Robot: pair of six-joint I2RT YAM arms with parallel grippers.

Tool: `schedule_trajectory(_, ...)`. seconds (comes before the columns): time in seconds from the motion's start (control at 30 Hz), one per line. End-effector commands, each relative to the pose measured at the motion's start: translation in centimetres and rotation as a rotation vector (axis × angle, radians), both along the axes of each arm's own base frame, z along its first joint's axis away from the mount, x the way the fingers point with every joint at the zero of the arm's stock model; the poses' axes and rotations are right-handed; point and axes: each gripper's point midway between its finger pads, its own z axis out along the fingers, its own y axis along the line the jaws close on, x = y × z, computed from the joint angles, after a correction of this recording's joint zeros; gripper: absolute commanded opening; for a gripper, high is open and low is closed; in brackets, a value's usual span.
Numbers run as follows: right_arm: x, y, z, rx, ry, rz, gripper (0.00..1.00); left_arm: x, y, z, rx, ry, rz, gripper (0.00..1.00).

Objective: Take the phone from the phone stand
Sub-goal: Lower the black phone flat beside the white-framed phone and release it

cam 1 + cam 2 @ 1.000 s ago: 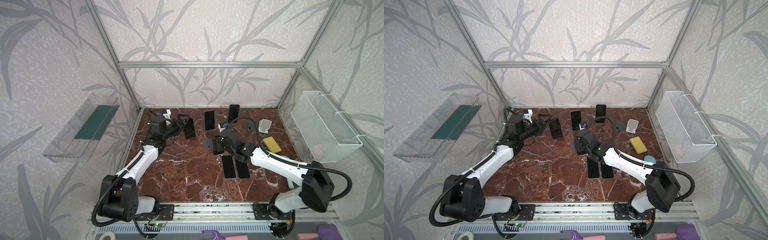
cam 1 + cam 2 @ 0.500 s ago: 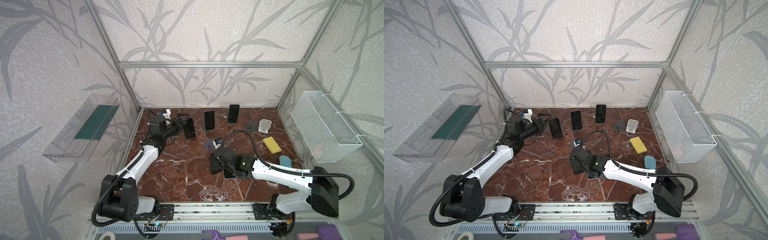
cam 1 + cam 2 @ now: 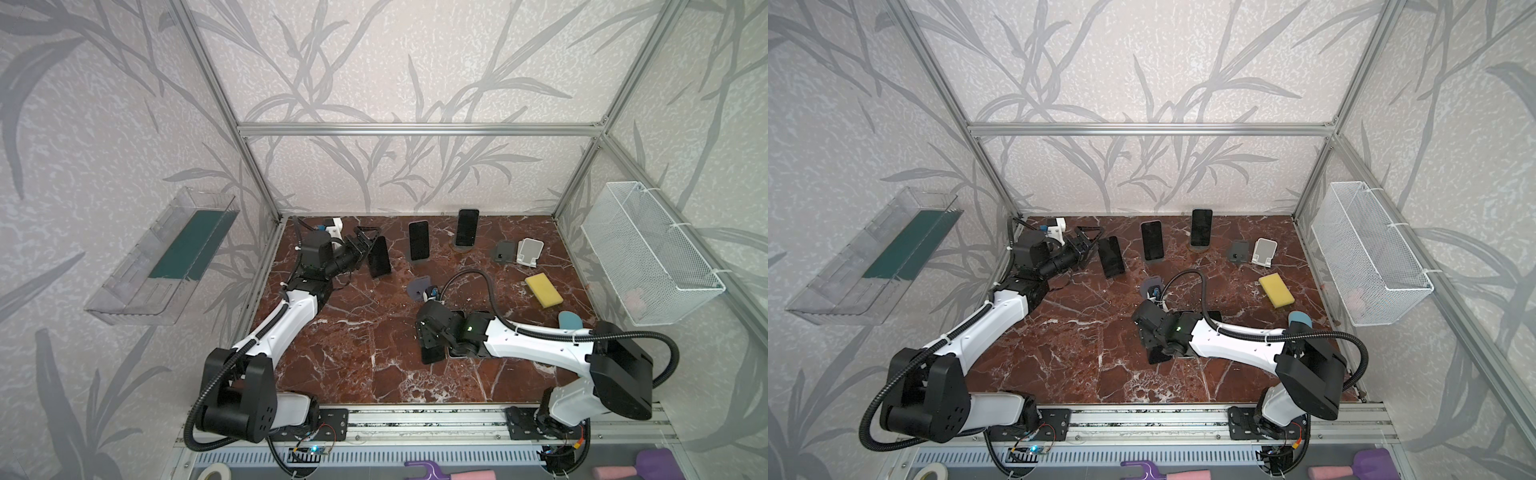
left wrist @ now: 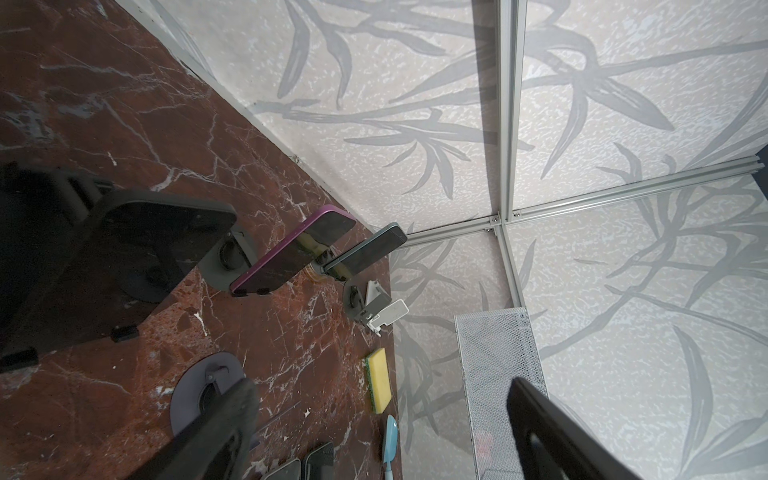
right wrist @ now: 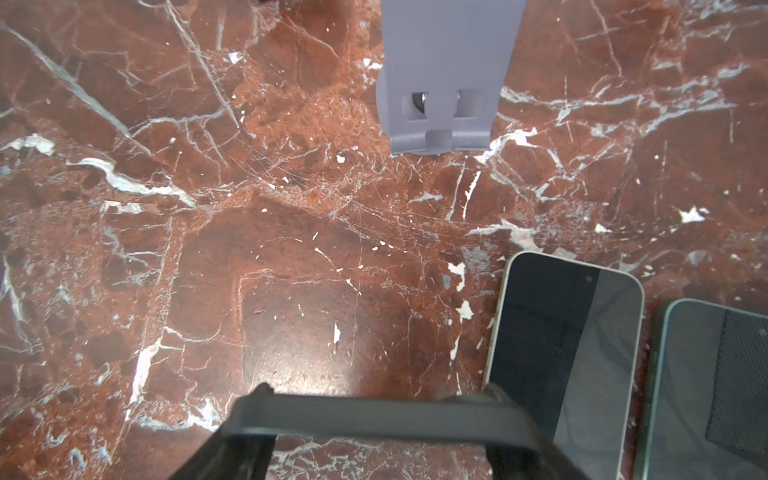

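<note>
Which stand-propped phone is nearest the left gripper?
The leftmost black phone, right beside the left gripper; the middle phone and rightmost phone stand farther away.

Pale wallpaper [image 3: 395, 62] with grey bamboo leaves wraps the left, far and right sides, braced by aluminium frame bars [image 3: 415, 129]. Down below, the desk [image 3: 374, 353] is glossy red-brown marble veined white, under soft, even light. Left wall: a clear plastic shelf [image 3: 124, 299]. Right wall: a white wire basket [image 3: 623, 241]. A metal rail [image 3: 415, 415] lines the near edge.
</note>
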Motion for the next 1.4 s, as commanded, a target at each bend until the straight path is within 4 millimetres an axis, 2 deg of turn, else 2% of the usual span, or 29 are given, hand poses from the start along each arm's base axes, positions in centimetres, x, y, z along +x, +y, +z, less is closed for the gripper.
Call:
schedule_trajectory(0.0, 0.1, -0.1, -0.5, -0.004, 0.02, -0.065, 0.7, 0.0, -0.5, -0.2, -0.022, 0.004, -0.019, 0.93)
schedule_trajectory(0.4, 1.3, 0.5, -3.9, -0.039, 0.009, -0.135, 0.7, -0.1, -1.1, -0.5, -0.03, 0.012, -0.036, 0.93)
schedule_trajectory(0.53, 1.8, 0.1, -5.7, -0.095, 0.004, -0.171, 0.71, -0.2, -1.3, -0.6, -0.03, 0.015, -0.039, 0.93)
schedule_trajectory(0.73, 2.2, -0.4, -7.2, -0.121, -0.004, -0.229, 0.71, -0.1, -1.6, -1.0, -0.044, 0.03, -0.051, 0.93)
schedule_trajectory(1.07, 2.6, -0.5, -8.1, -0.103, -0.04, -0.236, 0.73, 0.0, -2.0, -1.2, -0.053, 0.034, -0.062, 0.93)
schedule_trajectory(1.27, 2.9, 0.8, -8.0, -0.06, -0.058, -0.175, 0.75, 0.0, -2.1, -1.3, -0.055, 0.038, -0.065, 0.93)
schedule_trajectory(1.37, 2.9, 0.7, -8.1, -0.061, -0.067, -0.162, 0.76, 0.0, -2.1, -1.3, -0.057, 0.036, -0.066, 0.93)
